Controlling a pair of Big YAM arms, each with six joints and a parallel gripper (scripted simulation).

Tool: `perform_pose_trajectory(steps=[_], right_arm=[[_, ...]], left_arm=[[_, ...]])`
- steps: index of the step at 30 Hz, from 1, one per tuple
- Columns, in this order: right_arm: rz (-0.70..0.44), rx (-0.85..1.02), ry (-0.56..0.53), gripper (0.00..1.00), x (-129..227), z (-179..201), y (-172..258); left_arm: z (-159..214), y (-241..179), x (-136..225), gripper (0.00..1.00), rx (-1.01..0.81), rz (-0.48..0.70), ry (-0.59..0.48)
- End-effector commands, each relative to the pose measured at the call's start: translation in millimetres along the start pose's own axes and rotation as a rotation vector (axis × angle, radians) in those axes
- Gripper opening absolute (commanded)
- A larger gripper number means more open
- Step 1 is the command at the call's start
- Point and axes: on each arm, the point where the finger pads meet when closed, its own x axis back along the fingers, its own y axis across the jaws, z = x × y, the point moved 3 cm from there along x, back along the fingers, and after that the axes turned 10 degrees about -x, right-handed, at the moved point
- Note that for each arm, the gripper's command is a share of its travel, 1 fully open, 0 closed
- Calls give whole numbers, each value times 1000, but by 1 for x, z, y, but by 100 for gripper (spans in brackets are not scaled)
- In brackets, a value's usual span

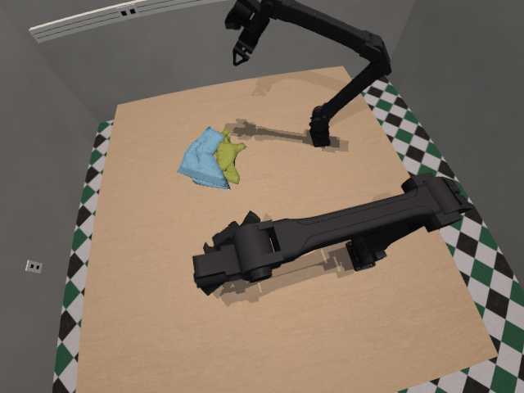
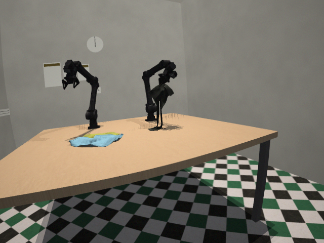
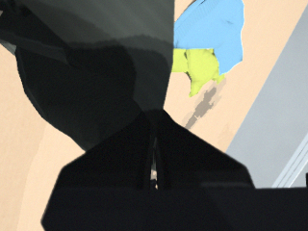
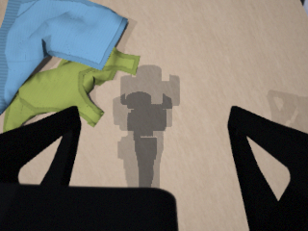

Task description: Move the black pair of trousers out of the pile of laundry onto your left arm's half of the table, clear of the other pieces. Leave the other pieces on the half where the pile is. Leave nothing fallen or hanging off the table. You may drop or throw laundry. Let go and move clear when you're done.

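Black pair of trousers [image 1: 252, 217] [image 2: 162, 94] [image 3: 96, 72]: is hanging bunched beneath the left arm [image 1: 338, 219] [image 2: 157, 68], over that arm's half; narrow lower parts are reaching down, with the lowest part appearing to be touching the worktop [image 1: 169, 330] [image 2: 183, 149] [image 3: 260, 48] [image 4: 207, 72].
Left fingers: are closing fully together, pinching the trousers at their tips; the cloth is filling much of the wrist view.
Right fingers [image 1: 240, 63] [image 2: 77, 83]: are standing nearly fully open, holding nothing.
Right arm [image 1: 326, 29] [image 2: 92, 99]: is holding its fingers raised well above the worktop.
Light blue piece [image 1: 203, 158] [image 2: 96, 140] [image 3: 212, 29] [image 4: 72, 34]: is lying folded and rumpled on the right arm's half, partly covering its neighbour.
Yellow-green piece [image 1: 227, 155] [image 2: 104, 134] [image 3: 202, 67] [image 4: 53, 89]: is lying crumpled, partly under the light blue piece.
Separation: the trousers are hanging apart from both other pieces.
Release: is remaining to be done; the left fingers are gripping the cloth.
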Motion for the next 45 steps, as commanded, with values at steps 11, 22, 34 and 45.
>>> perform_pose_trajectory(steps=[11, 22, 34, 45], right_arm=[[-24, 5, -69, 92, 27, -22, 10], [-24, 5, -69, 92, 27, -22, 10], [-24, 5, -69, 92, 27, -22, 10], [-24, 5, -69, 92, 27, -22, 10]], left_arm=[[-22, -3, 31, 0, 344, 55, -42], [-30, 16, 42, 0, 665, 85, -33], [-34, 27, 51, 0, 939, 116, -13], [-39, 40, 61, 0, 1188, 148, 4]])
